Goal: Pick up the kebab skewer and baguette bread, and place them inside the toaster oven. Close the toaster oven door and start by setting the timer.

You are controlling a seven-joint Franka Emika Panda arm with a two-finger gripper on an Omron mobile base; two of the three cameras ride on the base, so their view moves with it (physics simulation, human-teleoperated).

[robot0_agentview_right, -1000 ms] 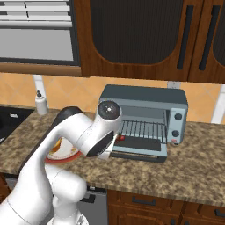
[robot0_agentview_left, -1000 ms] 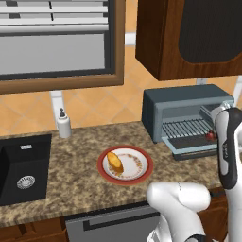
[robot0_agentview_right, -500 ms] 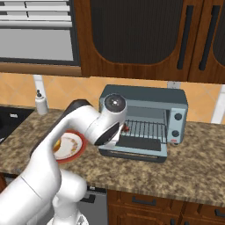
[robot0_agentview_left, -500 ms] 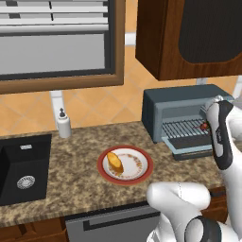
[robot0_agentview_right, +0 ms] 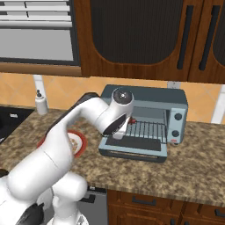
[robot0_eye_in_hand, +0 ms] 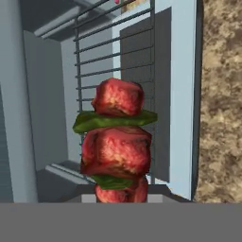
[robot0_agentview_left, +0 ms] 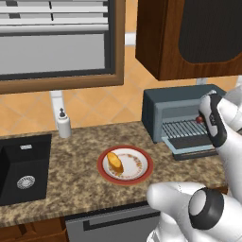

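The gripper's jaws look clamped on the kebab skewer [robot0_eye_in_hand: 116, 142] of red meat chunks and green slices, though its fingertips are hidden. Beyond lies the open, dark-glass toaster oven door [robot0_agentview_right: 134, 143], then the blue-grey toaster oven's [robot0_agentview_right: 151, 94] wire rack [robot0_eye_in_hand: 118, 52]. The golden baguette bread [robot0_agentview_left: 115, 161] rests on the red-rimmed plate [robot0_agentview_left: 142, 176].

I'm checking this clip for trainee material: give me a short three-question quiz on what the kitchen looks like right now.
1. True or false: the toaster oven door is shut.
2. What lies on the red-rimmed plate?
A. the kebab
B. the bread
C. nothing
3. What is the gripper holding, and where?

Key:
1. False; the door hangs open in front of the wire rack.
2. B; the bread lies alone on the plate.
3. The kebab, held at the oven's open mouth over the door.
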